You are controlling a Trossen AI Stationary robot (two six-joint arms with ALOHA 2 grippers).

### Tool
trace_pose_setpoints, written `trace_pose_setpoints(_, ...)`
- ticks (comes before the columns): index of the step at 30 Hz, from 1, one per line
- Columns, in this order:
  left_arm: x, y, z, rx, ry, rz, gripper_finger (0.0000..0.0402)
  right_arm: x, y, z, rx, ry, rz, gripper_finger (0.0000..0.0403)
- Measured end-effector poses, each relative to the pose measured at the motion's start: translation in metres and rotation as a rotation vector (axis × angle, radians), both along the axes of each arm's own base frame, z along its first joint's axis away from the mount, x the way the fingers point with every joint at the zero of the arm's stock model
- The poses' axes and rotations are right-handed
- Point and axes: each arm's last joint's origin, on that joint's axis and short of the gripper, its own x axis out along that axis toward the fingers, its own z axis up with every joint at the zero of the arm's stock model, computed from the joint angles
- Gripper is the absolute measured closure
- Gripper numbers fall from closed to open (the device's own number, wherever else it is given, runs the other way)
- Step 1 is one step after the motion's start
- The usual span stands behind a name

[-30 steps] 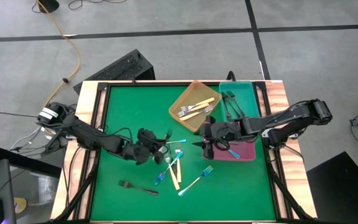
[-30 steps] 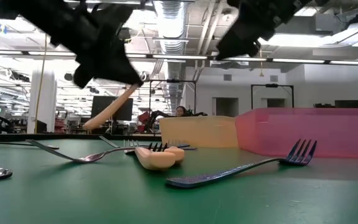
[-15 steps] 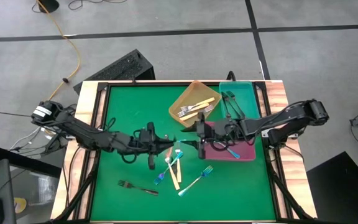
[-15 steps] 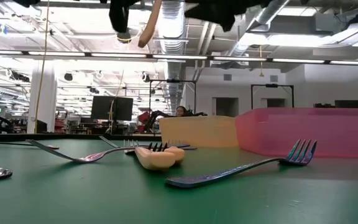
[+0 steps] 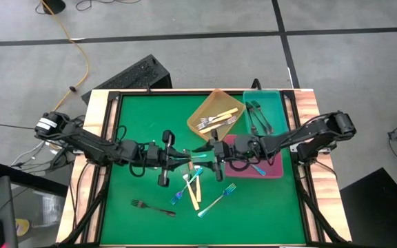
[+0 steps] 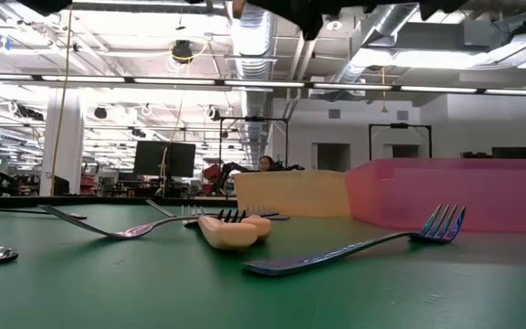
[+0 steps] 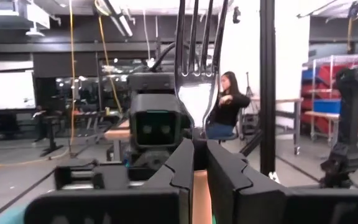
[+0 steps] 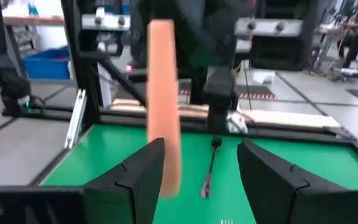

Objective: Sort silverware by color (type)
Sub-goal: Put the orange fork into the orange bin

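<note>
My left gripper (image 5: 178,158) is shut on a cream-handled fork (image 7: 197,74), high above the middle of the green table. The silver tines (image 7: 197,31) point up and the cream handle (image 8: 164,93) hangs down. My right gripper (image 5: 209,157) faces it from the table's right, open. In the right wrist view the handle stands close before one of its fingers (image 8: 143,174); I see no touch. Loose blue forks (image 5: 216,200), two cream forks (image 5: 193,193) and a black fork (image 5: 151,205) lie flat on the table below. My left gripper pinches the fork between its two fingers at the neck (image 7: 197,127), where the silver part meets the cream handle. The fingers reach about level from the table's left and lie across the fork. The fork stands upright, tines up, lifted clear of the table.
An orange tray (image 5: 216,117) with cream forks, a teal tray (image 5: 267,110) with black forks and a pink tray (image 5: 257,165) with a blue fork stand at the back right. A black frame runs round the green table top.
My left gripper has risen and tipped from pointing down to about level, rolling as it went; the fork has gone up out of the low view and now stands tines up. My right gripper has moved toward the table's left, nearer the fork, and tipped up to level.
</note>
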Motion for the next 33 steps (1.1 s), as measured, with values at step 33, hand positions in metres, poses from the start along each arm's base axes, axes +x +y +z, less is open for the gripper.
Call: trace_pose_setpoints(33,0.006,0.025,-0.001,0.001,0.005,-0.047,0.039,0.001,-0.007,0.011,0.028,-0.111,-0.021,0.0179)
